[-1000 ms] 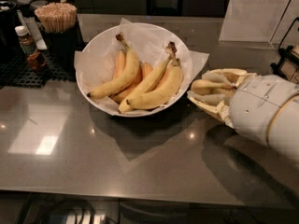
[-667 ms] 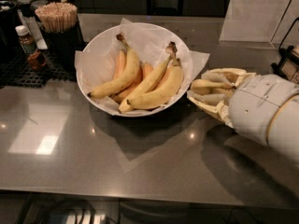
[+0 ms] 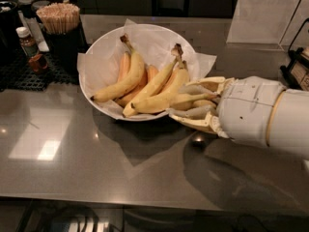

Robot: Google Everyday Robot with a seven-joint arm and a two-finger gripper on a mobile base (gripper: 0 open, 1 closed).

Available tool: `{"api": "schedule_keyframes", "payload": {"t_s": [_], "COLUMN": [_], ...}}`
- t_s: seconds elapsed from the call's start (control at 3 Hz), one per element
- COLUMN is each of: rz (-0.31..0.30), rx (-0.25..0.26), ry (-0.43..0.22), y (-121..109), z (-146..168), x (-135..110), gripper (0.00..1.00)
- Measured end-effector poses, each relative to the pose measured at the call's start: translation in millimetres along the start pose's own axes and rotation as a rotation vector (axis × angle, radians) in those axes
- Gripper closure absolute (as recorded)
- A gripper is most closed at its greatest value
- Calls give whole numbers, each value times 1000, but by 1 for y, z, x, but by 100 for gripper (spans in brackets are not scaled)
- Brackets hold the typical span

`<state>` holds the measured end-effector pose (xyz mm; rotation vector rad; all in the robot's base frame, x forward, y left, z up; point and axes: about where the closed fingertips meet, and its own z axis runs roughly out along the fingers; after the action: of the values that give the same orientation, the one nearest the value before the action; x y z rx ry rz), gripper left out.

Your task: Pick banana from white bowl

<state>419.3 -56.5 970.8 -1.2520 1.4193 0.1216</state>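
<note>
Camera view, going left to right: at the far left there's a small bottle (image 3: 26,40) on a black mat (image 3: 24,76), and right beside it a dark cup of wooden sticks (image 3: 59,19). Next over, near the middle of the grey counter (image 3: 96,163), sits the white bowl (image 3: 99,45), wide and shallow with crinkly paper lining it. The bananas (image 3: 124,79) are piled in it, stems pointing toward the back, bodies curving down toward the front-left rim. The one that matters is the rightmost banana (image 3: 195,100), held at the bowl's right edge with its end sticking out toward the right. That's exactly where the gripper (image 3: 179,100) is: it comes in from the right side, level with the bowl's rim, reaching over the right edge. Its fingers (image 3: 205,84) are close together, one above that banana end and one below, so the banana sits between them. They are closed on the peel, holding the banana. Behind the gripper is the chunky white arm (image 3: 256,110), running off the right side. Farther back on the right there's a clear plastic stand (image 3: 260,13) and a dark gadget (image 3: 295,66) at the edge.
</note>
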Motion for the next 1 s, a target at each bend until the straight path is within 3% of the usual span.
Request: {"api": "schedule_keyframes", "payload": {"t_s": [0.33,0.67,1.0], "rz": [-75,-236,-284], "rx": [-232,-457,-494], "ry": [-128,-231,-238], "y": [37,83,93], "z": [16,38,46], "x": [-21,-49,-54], "gripper": [100,100,100]}}
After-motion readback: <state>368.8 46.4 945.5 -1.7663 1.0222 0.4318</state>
